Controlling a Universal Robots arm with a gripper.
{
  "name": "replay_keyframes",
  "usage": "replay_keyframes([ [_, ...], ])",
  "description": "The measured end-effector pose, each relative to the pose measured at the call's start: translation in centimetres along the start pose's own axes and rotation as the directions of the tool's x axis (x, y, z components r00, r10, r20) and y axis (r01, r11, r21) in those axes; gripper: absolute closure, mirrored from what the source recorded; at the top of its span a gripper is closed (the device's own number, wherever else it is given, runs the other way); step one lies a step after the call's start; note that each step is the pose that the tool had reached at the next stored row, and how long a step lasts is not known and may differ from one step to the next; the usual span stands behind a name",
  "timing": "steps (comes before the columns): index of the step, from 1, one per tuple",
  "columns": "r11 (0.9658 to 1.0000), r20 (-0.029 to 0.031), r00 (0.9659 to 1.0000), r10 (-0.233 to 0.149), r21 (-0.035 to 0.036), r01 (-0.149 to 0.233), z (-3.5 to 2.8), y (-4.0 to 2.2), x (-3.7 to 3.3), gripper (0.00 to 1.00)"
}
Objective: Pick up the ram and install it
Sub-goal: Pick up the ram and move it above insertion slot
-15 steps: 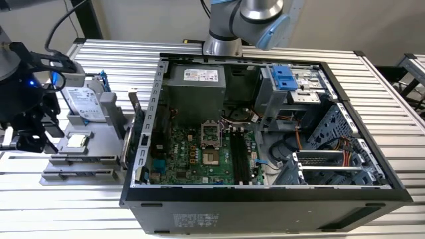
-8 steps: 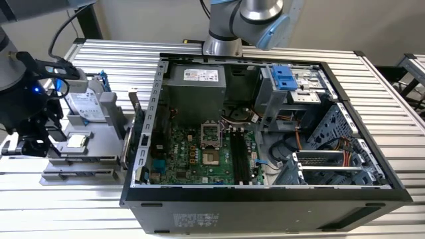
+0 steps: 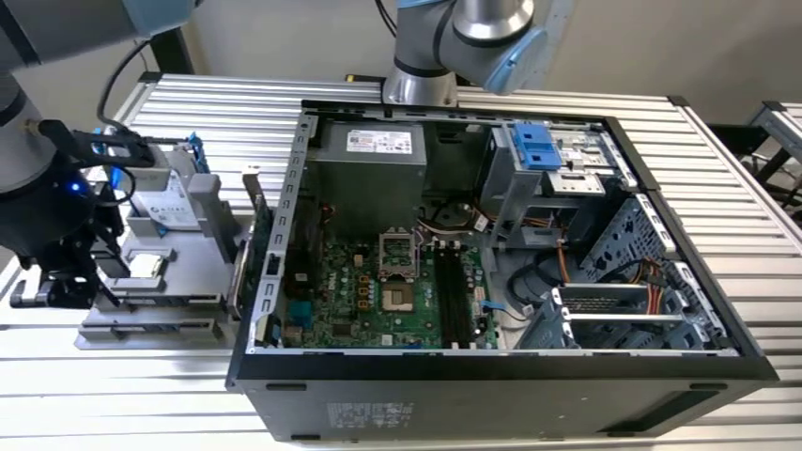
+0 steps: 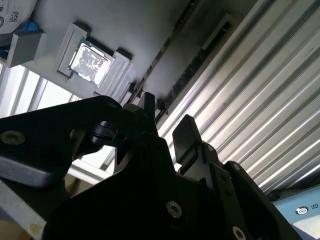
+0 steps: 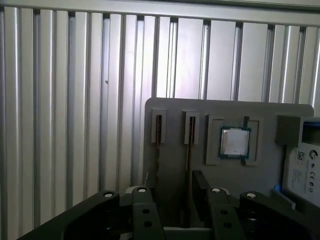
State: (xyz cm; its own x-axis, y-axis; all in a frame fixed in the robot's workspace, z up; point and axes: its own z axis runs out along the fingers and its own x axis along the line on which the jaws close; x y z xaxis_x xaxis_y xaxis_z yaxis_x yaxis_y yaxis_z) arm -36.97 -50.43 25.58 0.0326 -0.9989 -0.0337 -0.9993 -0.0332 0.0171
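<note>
At the exterior view's left of the gray parts tray (image 3: 131, 331): gripper (image 3: 48, 289), hanging low, level with the tray's near edge. Claw spread in both wrist views, fingertips (image 5: 200, 182) apart, nothing pinched. Gap lined up with one of the tray's two narrow slots.

On the tray: the ram (image 5: 189, 150), read as the thin dark strip standing on edge in that slot, apart from the fingertips as far as can be told. Similar dark edge in the slot beside it; cannot tell which stick is meant. Likely stood on edge so the flat faces meet the fingertips. Further along the tray from the slots: square processor (image 5: 235, 142) in its own recess, then hard drive (image 3: 169, 202) propped at the far end. Probably one seat per part, for a known, repeatable pose.

At the exterior view's right of the tray, just beside it: open computer case (image 3: 501, 399) lying on its side, presumably to turn the motherboard (image 3: 363, 282) and its long black slots (image 3: 454, 296) upward. Ram not yet seated there, by the look of it.

Writing: pale label on the hard drive, white sticker on the power supply (image 3: 376, 141), sticker on the case's front wall. Print not read off.
</note>
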Motion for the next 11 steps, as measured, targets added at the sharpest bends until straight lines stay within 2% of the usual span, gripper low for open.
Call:
replay_keyframes([
  [7, 0.9999, 0.0002, 0.9999, 0.01, 0.001, -0.01, 1.16, -0.09, 0.68, 0.0],
  [11, 0.9999, 0.0003, 0.9999, 0.016, 0.0019, -0.016, 1.87, -0.37, 0.94, 0.0],
])
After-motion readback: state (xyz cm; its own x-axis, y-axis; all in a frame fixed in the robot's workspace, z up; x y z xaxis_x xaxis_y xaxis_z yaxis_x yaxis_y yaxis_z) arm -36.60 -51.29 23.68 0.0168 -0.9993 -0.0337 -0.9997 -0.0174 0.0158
